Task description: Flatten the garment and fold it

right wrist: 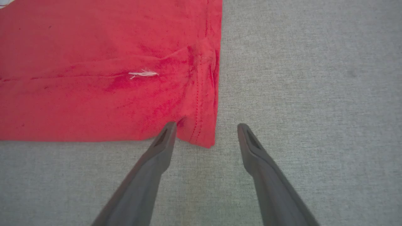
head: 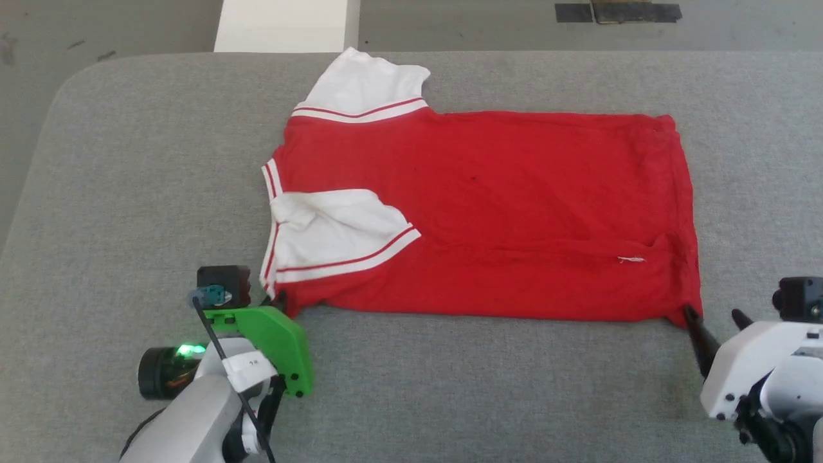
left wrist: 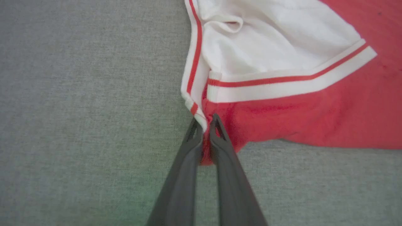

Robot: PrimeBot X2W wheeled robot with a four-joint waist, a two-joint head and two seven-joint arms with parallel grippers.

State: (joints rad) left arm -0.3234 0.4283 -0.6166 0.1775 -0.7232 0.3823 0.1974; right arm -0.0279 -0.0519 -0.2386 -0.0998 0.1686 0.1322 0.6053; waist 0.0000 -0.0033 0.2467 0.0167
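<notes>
Item: garment [head: 488,212]. Red knit T-shirt, white short sleeves, red/white striped trim. Lies spread, plain red side up, on table [head: 128,193] w/ grey woven cover, rounded corner. Near sleeve folded onto body. Crease along near edge, w/ small white thread tuft [right wrist: 143,74]. Grip: left gripper [left wrist: 205,125] dark tapered fingers pinched tight on shoulder corner near end of neck trim. The right gripper [right wrist: 206,127] jaws apart, straddling hem corner.

No legible text anywhere. Small white sticker [head: 248,367] on pale grey left forearm [head: 193,415] carries dark marks, too tiny to read.
</notes>
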